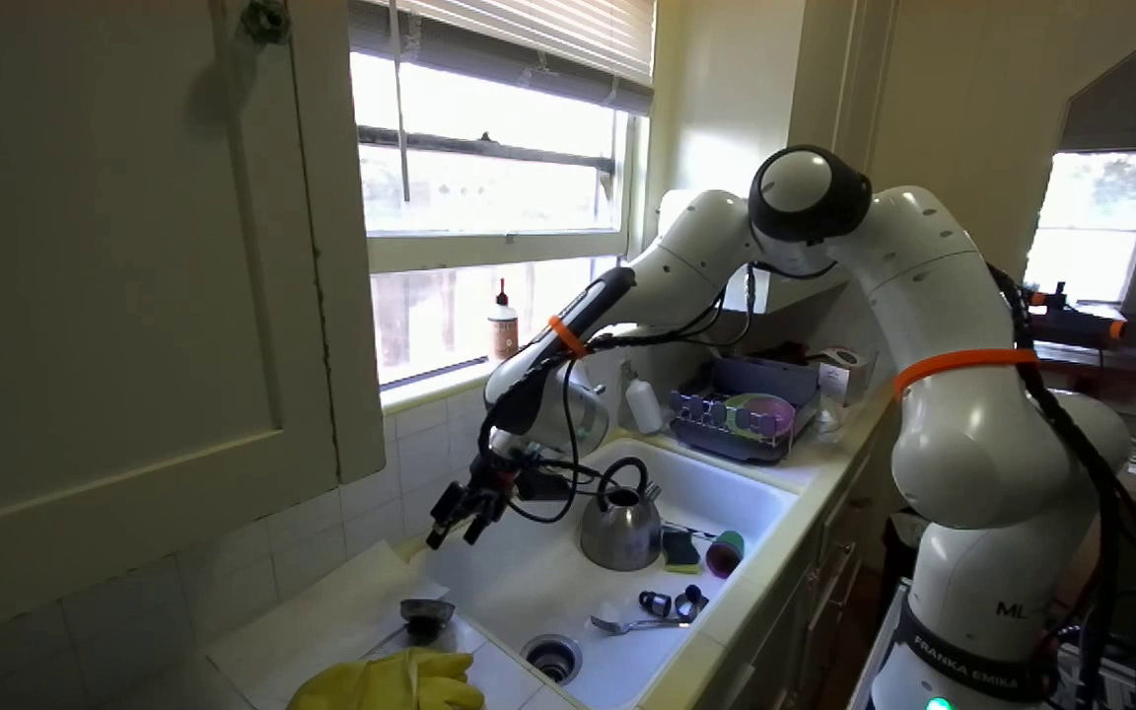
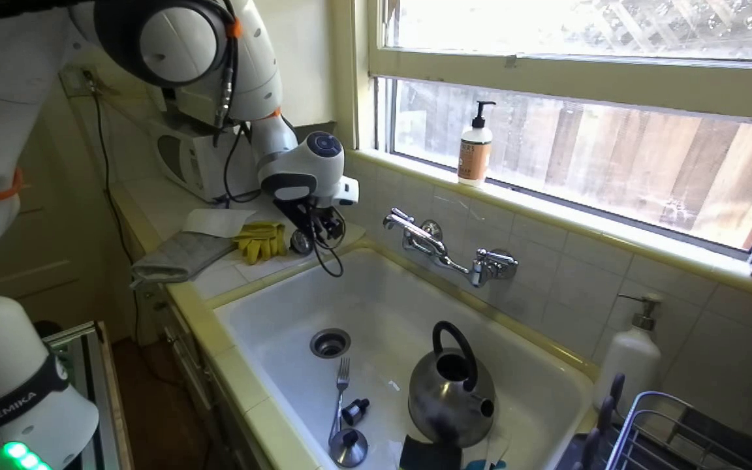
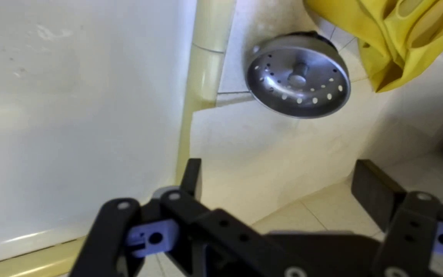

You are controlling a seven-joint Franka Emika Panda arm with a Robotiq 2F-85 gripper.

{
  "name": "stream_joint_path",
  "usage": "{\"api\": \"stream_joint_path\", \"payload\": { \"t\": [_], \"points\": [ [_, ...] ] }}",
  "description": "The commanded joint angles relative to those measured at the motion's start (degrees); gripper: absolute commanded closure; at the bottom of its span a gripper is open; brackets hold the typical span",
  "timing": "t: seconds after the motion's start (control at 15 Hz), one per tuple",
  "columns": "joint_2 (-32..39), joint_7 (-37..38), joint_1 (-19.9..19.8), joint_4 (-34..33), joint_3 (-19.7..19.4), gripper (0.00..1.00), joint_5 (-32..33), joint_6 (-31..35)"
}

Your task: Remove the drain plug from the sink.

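Observation:
The drain plug [image 3: 297, 77] is a round steel strainer with small holes and a centre knob. It sits on the tiled counter beside the sink, also seen in both exterior views [image 1: 427, 616] [image 2: 299, 241]. The sink [image 2: 271, 320] is a large white basin; its drain hole [image 2: 330, 343] is uncovered, with a pale metal ring. My gripper [image 3: 277, 179] is open, with nothing between its fingers, above the counter near the sink's corner. In an exterior view the gripper [image 1: 457, 523] hangs above the drain plug, apart from it.
Yellow gloves [image 1: 386, 680] lie beside the drain plug, partly over white paper. A kettle [image 2: 451, 395], a fork [image 2: 342, 385], a black stubby cap [image 2: 355, 411] and a sponge stand or lie in the sink. The chrome tap [image 2: 425, 238] juts from the wall. A dish rack [image 1: 745, 409] stands beyond the sink.

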State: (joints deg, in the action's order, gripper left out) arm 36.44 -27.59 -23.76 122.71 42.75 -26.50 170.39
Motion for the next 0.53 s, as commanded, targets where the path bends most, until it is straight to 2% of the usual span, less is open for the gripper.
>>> {"api": "stream_joint_path", "payload": {
  "t": [0.0, 0.2, 0.47],
  "points": [
    [-9.63, 10.93, 2.67, 5.76, -5.18, 0.0, 2.42, -4.02],
    [-15.75, 15.1, 5.89, 7.91, -10.11, 0.0, 2.77, -10.42],
    [-21.86, 16.16, 12.48, 8.42, -18.81, 0.0, 3.97, -21.43]
  ]
}}
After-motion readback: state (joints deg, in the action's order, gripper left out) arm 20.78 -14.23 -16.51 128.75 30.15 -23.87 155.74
